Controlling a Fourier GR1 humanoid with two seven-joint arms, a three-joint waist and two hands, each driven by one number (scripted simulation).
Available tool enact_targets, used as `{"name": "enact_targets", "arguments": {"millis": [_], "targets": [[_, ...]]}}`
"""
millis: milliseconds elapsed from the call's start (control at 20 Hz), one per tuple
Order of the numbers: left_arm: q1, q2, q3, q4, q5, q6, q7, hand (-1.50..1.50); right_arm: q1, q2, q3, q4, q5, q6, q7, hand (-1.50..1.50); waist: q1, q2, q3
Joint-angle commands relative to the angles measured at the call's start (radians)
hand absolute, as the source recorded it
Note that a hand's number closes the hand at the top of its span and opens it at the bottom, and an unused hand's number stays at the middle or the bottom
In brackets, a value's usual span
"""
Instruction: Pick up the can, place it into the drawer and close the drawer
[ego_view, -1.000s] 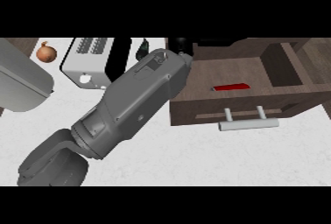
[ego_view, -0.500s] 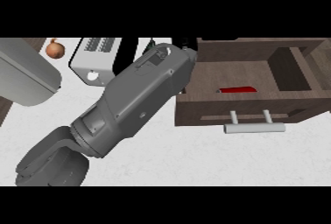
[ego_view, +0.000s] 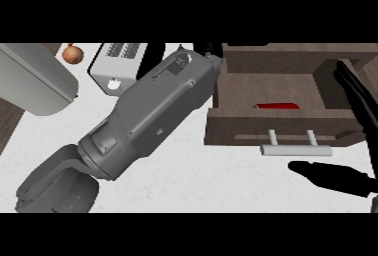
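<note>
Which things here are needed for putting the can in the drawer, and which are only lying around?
For the job:
- can, red, already lying in the drawer
- drawer, open, handle toward the robot
- right hand, near the handle

Lying about:
- toaster
- onion
- grey appliance at the left

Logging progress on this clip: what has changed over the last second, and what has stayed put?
The right hand has come into view at lower right, below the drawer handle. The left forearm shifted slightly. The red can stays in the open drawer; toaster unmoved.
</note>
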Motion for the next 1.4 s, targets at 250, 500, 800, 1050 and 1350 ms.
{"name": "enact_targets", "arguments": {"millis": [250, 500, 800, 1050, 1350], "targets": [[0.084, 0.089, -0.015, -0.106, -0.058, 0.007, 0.057, -1.5, -0.167, -0.008, 0.172, 0.335, 0.298, -0.163, -0.07, -1.5, 0.02, -0.008, 0.0], [0.088, 0.107, -0.014, -0.126, -0.079, 0.016, 0.089, -1.5, -0.358, -0.061, 0.163, 0.612, 0.397, -0.2, -0.082, -1.5, 0.029, -0.001, 0.0], [0.154, 0.21, -0.029, -0.268, -0.12, 0.059, 0.158, -1.5, -0.441, -0.034, 0.133, 0.882, 0.47, -0.364, -0.101, -1.5, 0.035, -0.007, 0.0], [0.168, 0.267, -0.011, -0.325, -0.139, 0.037, 0.204, -1.5, -0.515, -0.018, 0.107, 1.14, 0.521, -0.516, -0.13, -1.5, 0.035, -0.002, 0.001], [0.212, 0.299, -0.012, -0.424, -0.161, 0.063, 0.266, -1.5, -0.585, -0.01, 0.076, 1.358, 0.593, -0.712, -0.118, -1.5, 0.045, 0.004, 0.002]]}}
